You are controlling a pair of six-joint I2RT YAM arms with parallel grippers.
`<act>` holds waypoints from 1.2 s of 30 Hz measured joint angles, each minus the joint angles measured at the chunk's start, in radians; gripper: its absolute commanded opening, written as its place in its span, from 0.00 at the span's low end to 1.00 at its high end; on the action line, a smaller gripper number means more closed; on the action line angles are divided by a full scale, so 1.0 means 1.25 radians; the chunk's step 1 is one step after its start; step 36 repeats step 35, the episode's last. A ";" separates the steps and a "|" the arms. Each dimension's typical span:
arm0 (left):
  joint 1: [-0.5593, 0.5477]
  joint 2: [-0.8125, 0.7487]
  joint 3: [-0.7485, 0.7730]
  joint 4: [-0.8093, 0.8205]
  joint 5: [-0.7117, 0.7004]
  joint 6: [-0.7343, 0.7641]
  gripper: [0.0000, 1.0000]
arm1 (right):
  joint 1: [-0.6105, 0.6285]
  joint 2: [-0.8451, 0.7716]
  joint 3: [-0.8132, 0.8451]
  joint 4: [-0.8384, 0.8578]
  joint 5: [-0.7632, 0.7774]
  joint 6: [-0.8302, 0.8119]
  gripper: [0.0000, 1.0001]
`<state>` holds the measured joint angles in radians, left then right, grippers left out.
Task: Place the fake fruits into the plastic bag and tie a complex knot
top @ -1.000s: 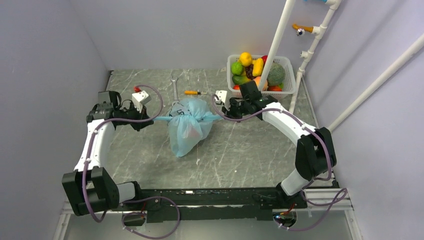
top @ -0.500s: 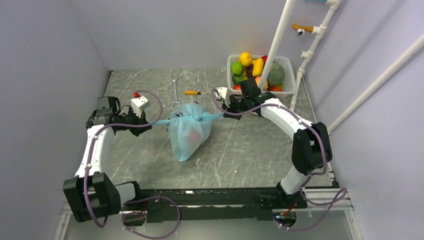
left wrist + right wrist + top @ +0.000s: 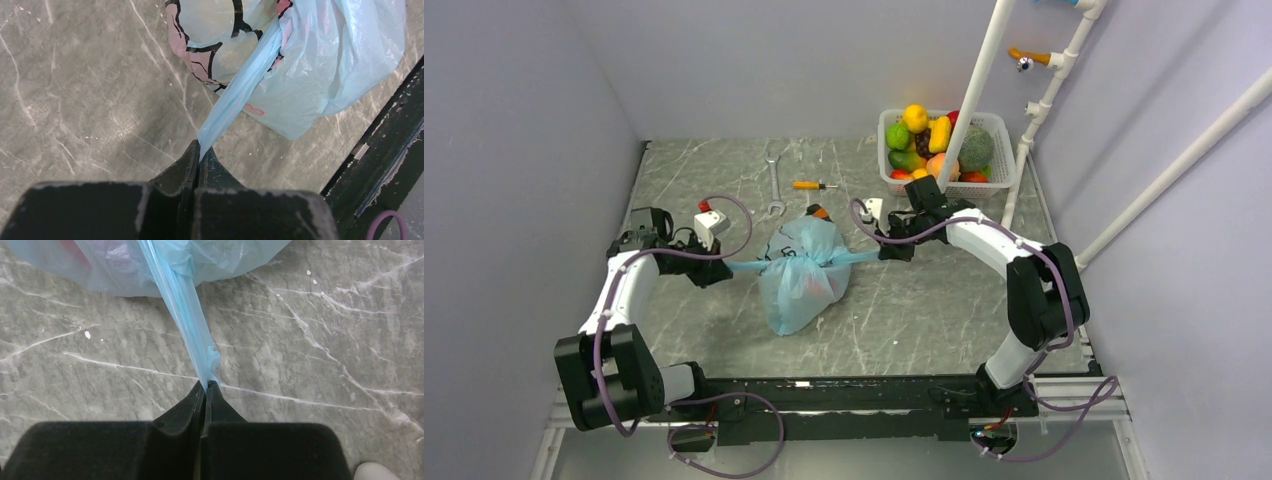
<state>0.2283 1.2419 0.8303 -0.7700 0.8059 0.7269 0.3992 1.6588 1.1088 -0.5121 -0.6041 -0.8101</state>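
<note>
The light-blue plastic bag (image 3: pixel 804 285) lies on the grey counter (image 3: pixel 904 310), right between the left jaws and the right jaws. Its neck is pulled into a knot (image 3: pixel 803 258). A thin twisted tail sticks out on each side of the knot.

The left tail (image 3: pixel 746 267) runs straight to the left jaws. In the left wrist view these jaws are pressed tight together, and the end of the tail is pinched at their tips. The right tail (image 3: pixel 857 258) runs straight to the right jaws. In the right wrist view those jaws are pressed tight together too, and the crumpled end of that tail is caught at their tips. Both tails look stretched tight, with the knot about halfway between the two sets of jaws.

The fat part of the bag sags from the knot toward the near edge of the counter. Something red (image 3: pixel 804 283) shows through the thin plastic. A dark and pink cartoon print shows on the bag just ahead of the left jaws.

Fake fruits (image 3: pixel 929 140) sit piled in a white basket (image 3: pixel 885 150) just beyond the right jaws. A yellow lemon (image 3: pixel 915 117) is on top and a green melon (image 3: pixel 975 148) is at one end. An orange-handled screwdriver (image 3: pixel 809 185) and a wrench (image 3: pixel 774 180) lie on the counter past the bag, away from both sets of jaws.
</note>
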 measured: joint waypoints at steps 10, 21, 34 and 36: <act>0.019 0.000 0.227 -0.059 -0.054 -0.031 0.99 | -0.102 0.000 0.193 -0.166 0.054 0.066 1.00; 0.011 0.124 0.629 -0.114 -0.070 -0.191 0.99 | -0.089 -0.121 0.341 -0.103 -0.006 0.292 1.00; 0.011 0.072 0.392 -0.103 -0.269 -0.333 0.99 | -0.183 -0.478 -0.059 0.014 0.179 0.465 1.00; 0.011 0.060 0.376 -0.104 -0.278 -0.335 0.99 | -0.188 -0.484 -0.069 0.017 0.189 0.476 1.00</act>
